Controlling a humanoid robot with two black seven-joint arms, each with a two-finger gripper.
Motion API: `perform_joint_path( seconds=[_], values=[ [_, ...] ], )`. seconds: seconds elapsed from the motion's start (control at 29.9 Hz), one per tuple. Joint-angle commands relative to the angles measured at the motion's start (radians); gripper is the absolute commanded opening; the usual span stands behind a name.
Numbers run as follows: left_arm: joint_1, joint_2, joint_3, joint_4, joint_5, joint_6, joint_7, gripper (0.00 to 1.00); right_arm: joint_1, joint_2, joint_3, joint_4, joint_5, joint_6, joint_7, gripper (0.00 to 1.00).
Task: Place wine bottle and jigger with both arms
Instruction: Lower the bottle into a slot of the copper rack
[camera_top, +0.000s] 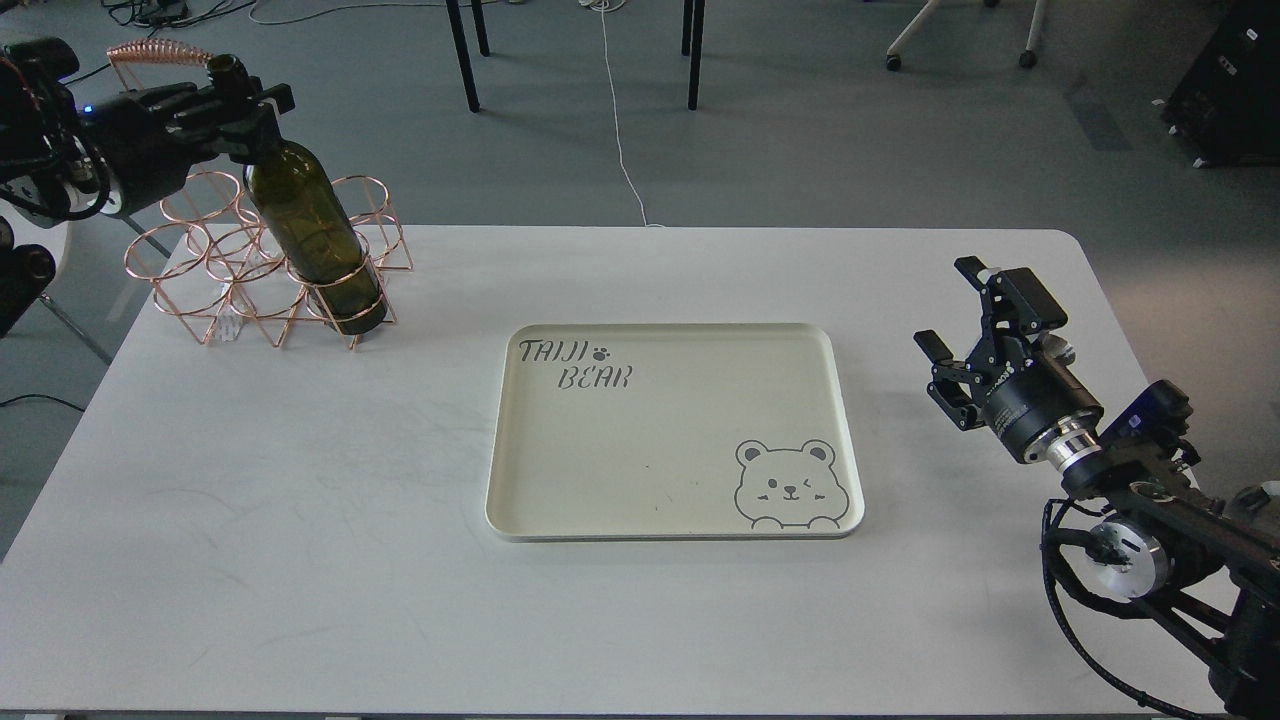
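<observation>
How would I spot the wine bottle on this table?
Look at the white table's far left corner, where a copper wire rack stands. The wine bottle sits in its front right ring, neck gripped by the left pincer. It is the only dark green glass thing there.
</observation>
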Motion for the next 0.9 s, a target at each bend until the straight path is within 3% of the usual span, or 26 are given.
perform_joint_path(
  seconds=[0.0,0.23,0.67,0.87],
  values=[
    [0.000,-0.011,0.000,0.014,0.000,0.000,0.000,0.27,0.000,0.002,0.000,0.000,0.000,0.000,0.000,0.99],
    [0.000,-0.012,0.002,0.019,0.002,-0.001,0.000,0.38,0.000,0.002,0.000,0.000,0.000,0.000,0.000,0.99],
    [-0.001,-0.012,0.011,0.019,0.000,0.000,0.000,0.88,0.000,0.002,0.000,0.000,0.000,0.000,0.000,0.98],
    [0.002,0.008,0.011,0.003,-0.001,0.000,0.000,0.97,0.000,0.002,0.000,0.002,0.000,0.000,0.000,0.99]
  ],
)
